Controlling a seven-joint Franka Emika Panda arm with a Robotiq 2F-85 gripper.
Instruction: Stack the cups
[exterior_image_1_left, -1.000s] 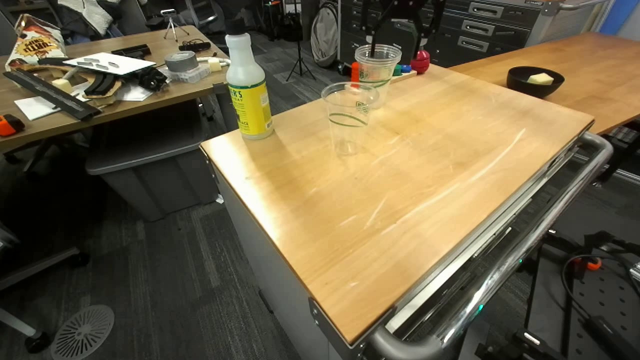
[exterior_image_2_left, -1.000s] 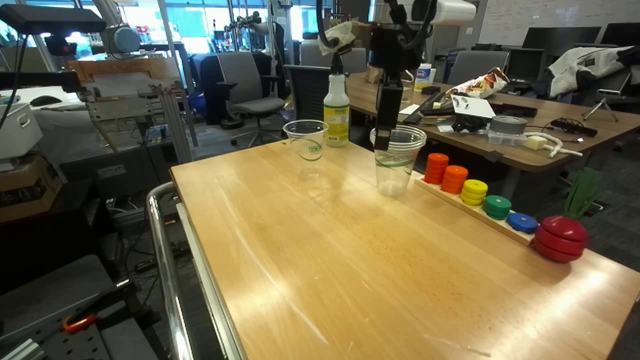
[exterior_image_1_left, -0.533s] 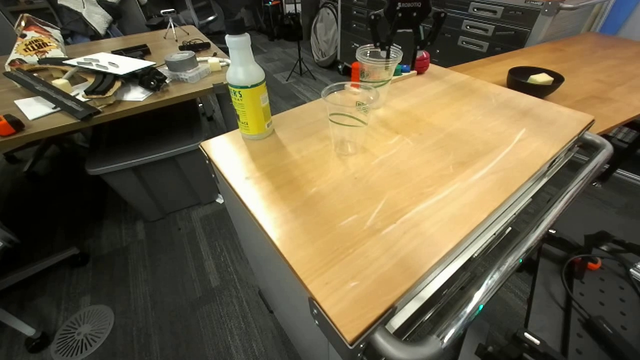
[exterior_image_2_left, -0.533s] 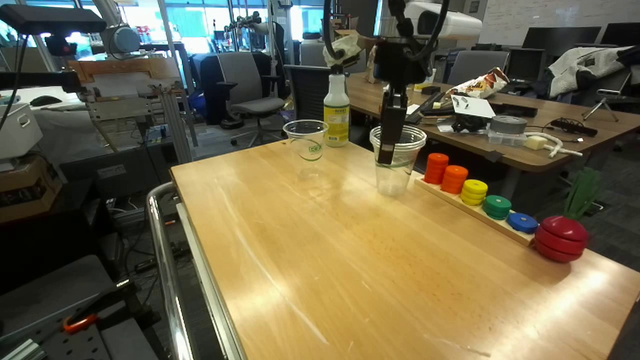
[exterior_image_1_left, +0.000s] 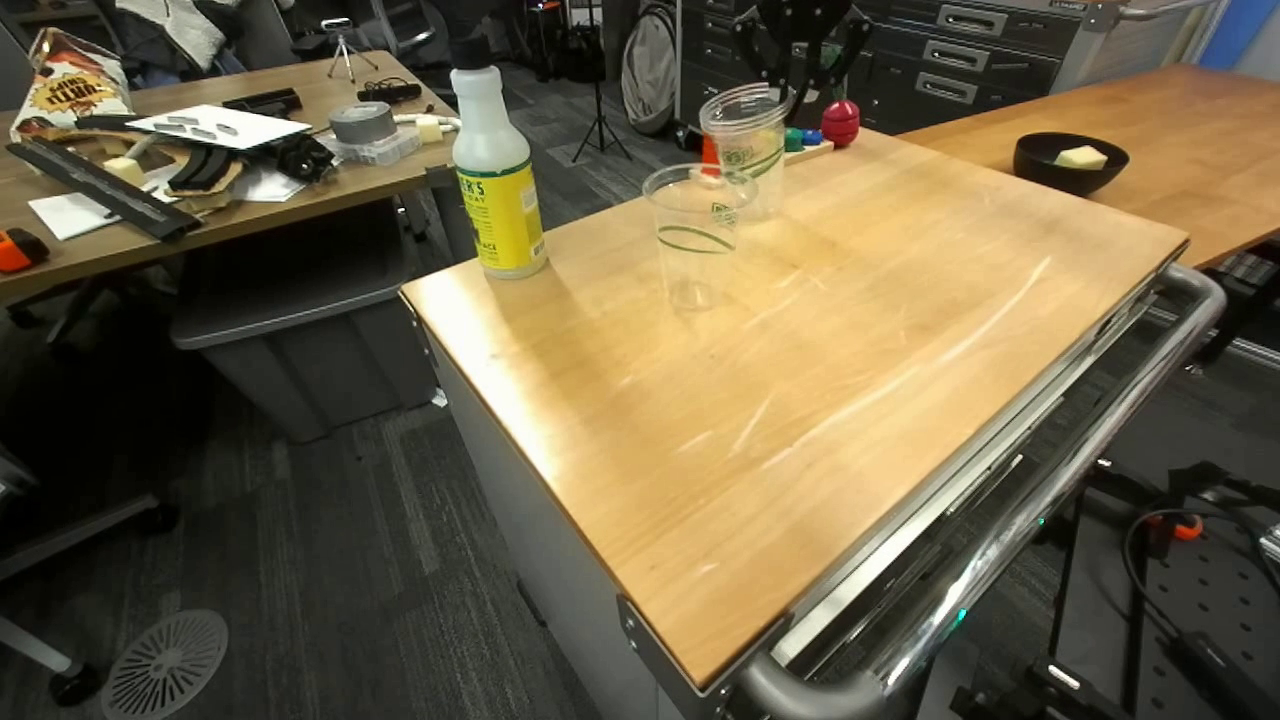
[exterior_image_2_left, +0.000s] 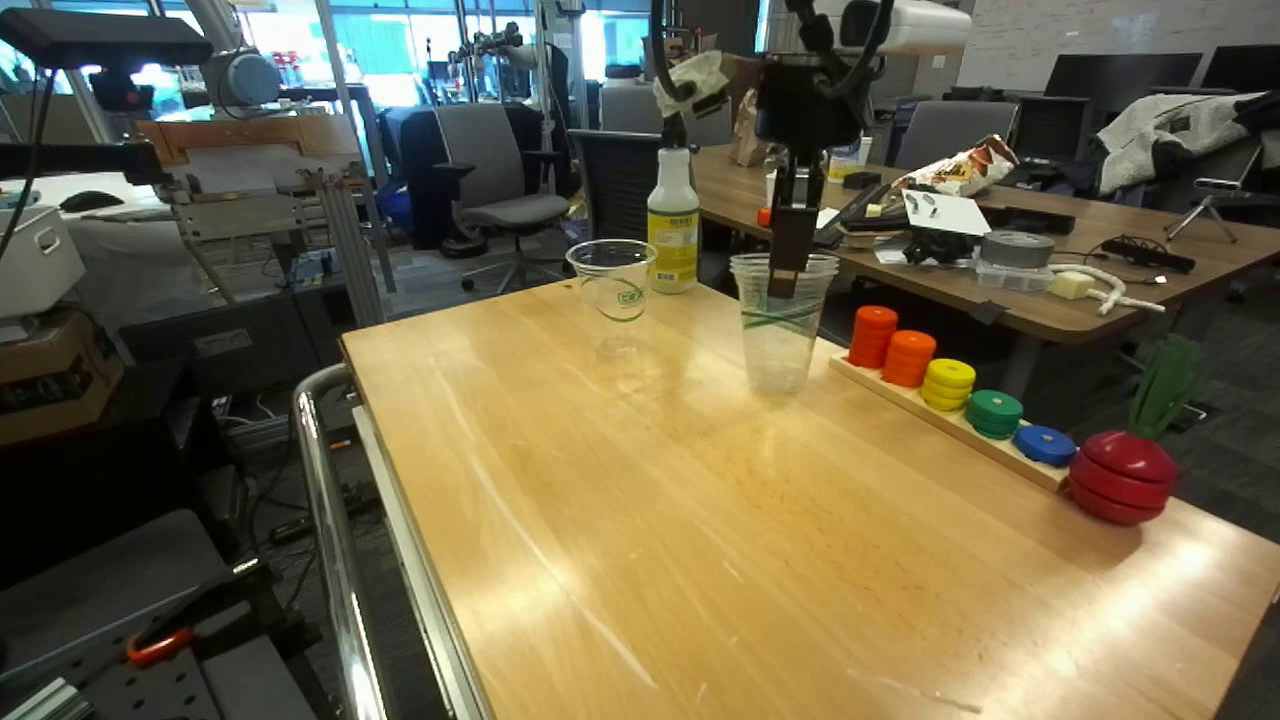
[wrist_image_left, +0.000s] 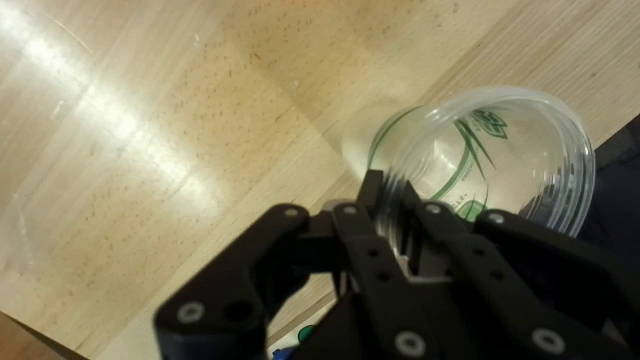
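At the desk (exterior_image_2_left: 700, 500), the end effector (wrist_image_left: 392, 192) pinches one side of a clear rim. A bottle (exterior_image_1_left: 508, 215) stands near the edge. The nested cups (exterior_image_2_left: 778, 350) lean in that grip; a single cup (exterior_image_2_left: 612, 295) stands upright, apart from them.

The cups (exterior_image_2_left: 612, 298) look glossy plastic, the tabletop (exterior_image_2_left: 720, 520) shiny wood, the rail (exterior_image_2_left: 338, 550) polished metal, the end effector (wrist_image_left: 390, 192) matt.

Bottle (exterior_image_2_left: 673, 225), coloured discs (exterior_image_2_left: 947, 386) and red toy (exterior_image_2_left: 1122, 478) on the counter (exterior_image_2_left: 700, 560)
The bottle stands upright; the red toy sits beside the discs' blue end; a black bowl (exterior_image_1_left: 1050, 178) holds a pale piece (exterior_image_1_left: 1082, 158).
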